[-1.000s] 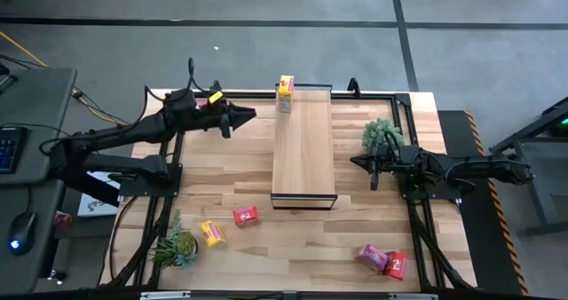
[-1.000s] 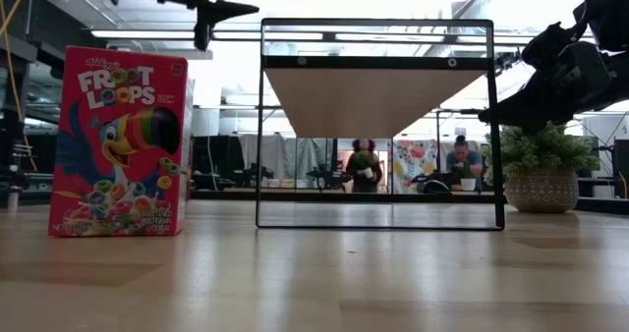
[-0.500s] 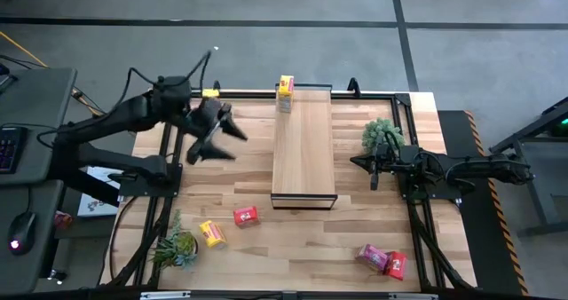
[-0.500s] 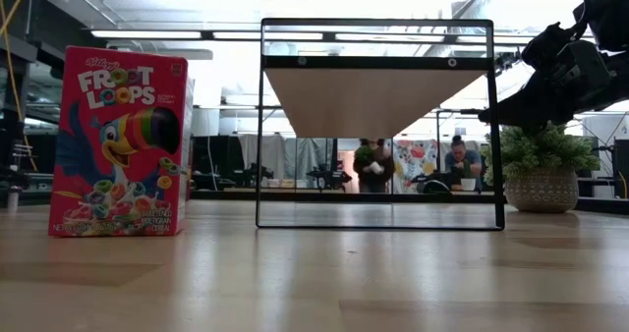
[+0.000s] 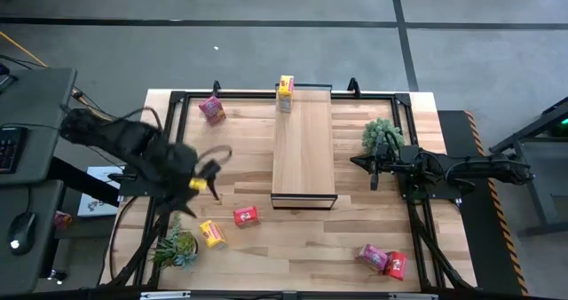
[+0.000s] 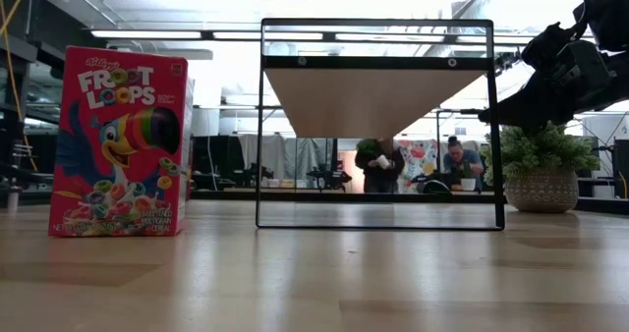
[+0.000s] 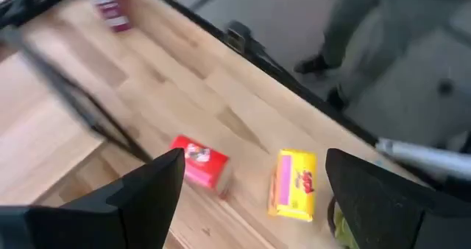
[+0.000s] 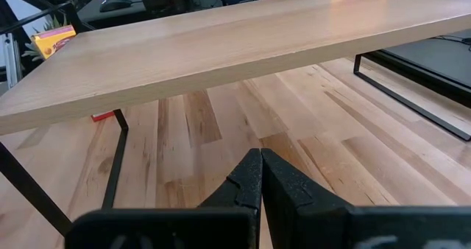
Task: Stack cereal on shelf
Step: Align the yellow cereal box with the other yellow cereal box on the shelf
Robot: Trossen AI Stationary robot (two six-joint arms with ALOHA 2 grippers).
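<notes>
The shelf [image 5: 303, 145] runs down the table's middle. A yellow cereal box [image 5: 285, 93] stands on its far end. A pink box [image 5: 211, 108] lies on the table at the far left. A red box [image 5: 246, 216] and a yellow box [image 5: 211, 233] lie near left, and both also show in the left wrist view, red box [image 7: 200, 160] and yellow box [image 7: 294, 184]. A pink box [image 5: 373, 256] and a red box [image 5: 396, 264] lie near right. My left gripper [image 5: 220, 171] hovers open above the table, left of the shelf, with nothing between its fingers. My right gripper [image 8: 260, 168] is shut, right of the shelf.
One potted plant [image 5: 177, 247] stands at the near left corner, another [image 5: 382, 136] right of the shelf beside my right arm. In the low view a red box [image 6: 123, 140] stands at the left, before the shelf's dark frame [image 6: 378, 126]. People show in the room behind.
My left gripper has swung from the table's far left toward the near edge, sinking a little. It has rolled, tipped downward and opened wider. The pink box at the far left, which the arm partly covered before, now lies in full view.
</notes>
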